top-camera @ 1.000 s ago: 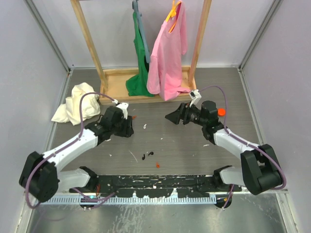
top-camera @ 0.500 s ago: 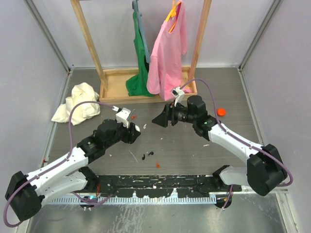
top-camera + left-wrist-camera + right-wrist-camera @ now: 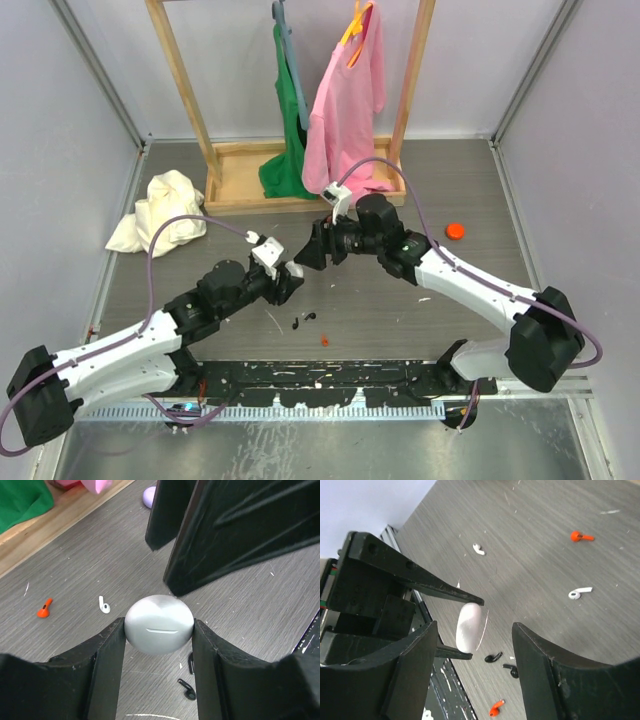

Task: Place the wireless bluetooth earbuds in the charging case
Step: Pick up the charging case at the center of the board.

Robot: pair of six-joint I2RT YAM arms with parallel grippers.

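My left gripper (image 3: pixel 159 630) is shut on a closed, pale grey oval charging case (image 3: pixel 159 624) and holds it above the table. In the right wrist view the case (image 3: pixel 469 626) hangs edge-on between the left fingers (image 3: pixel 435 587). My right gripper (image 3: pixel 474 627) stands open around it, with neither pad touching. From above, the right gripper (image 3: pixel 303 258) meets the left gripper (image 3: pixel 290 280) tip to tip. Loose earbuds lie on the table: a white one (image 3: pixel 104 605), another white one (image 3: pixel 580 593), a black pair (image 3: pixel 493 657) and orange ones (image 3: pixel 495 709).
A wooden rack base (image 3: pixel 300 170) with a green and a pink garment (image 3: pixel 345 110) stands at the back. A crumpled cream cloth (image 3: pixel 160 212) lies at the back left. An orange cap (image 3: pixel 455 231) sits at the right. A black rail (image 3: pixel 320 385) runs along the near edge.
Both arms have swung toward the middle of the table. The left one carried the case rightward and the right gripper moved left to straddle it. The right jaws have narrowed somewhat.
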